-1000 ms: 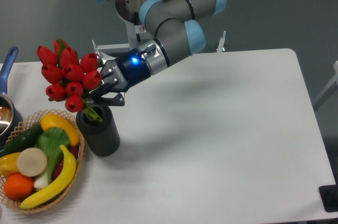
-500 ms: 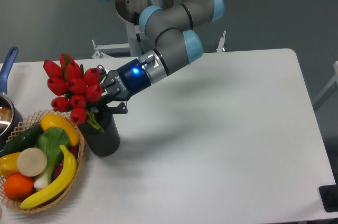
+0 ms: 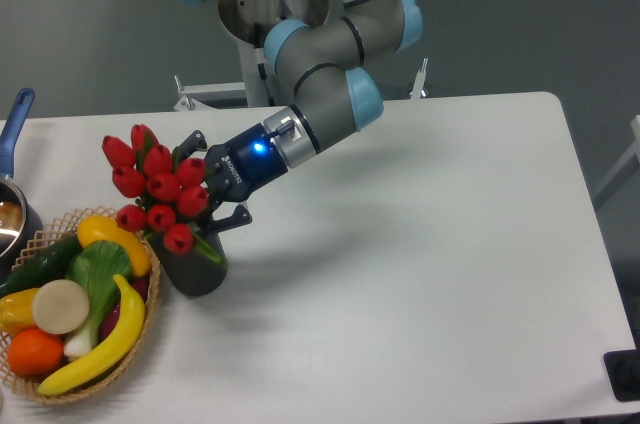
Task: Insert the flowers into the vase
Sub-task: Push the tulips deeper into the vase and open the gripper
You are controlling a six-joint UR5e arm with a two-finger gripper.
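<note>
The flowers (image 3: 160, 187), a bunch of red tulip buds with green leaves, stand tilted to the left with their stems down inside the vase (image 3: 196, 270). The lowest buds sit right at its mouth. The vase is a dark cylinder standing upright at the left of the white table, against the basket. My gripper (image 3: 212, 189) comes in from the upper right and is opening around the flowers just behind the buds, above the vase mouth. The buds hide its fingertips.
A wicker basket (image 3: 45, 390) of fruit and vegetables touches the vase on its left. A blue-handled metal pot (image 3: 14, 124) is at the left edge. The arm's base stands behind the table. A white table (image 3: 420, 274) stretches to the right.
The gripper has moved down and a little right with the flowers. The stems have sunk deeper into the vase, and the buds have dropped to its mouth.
</note>
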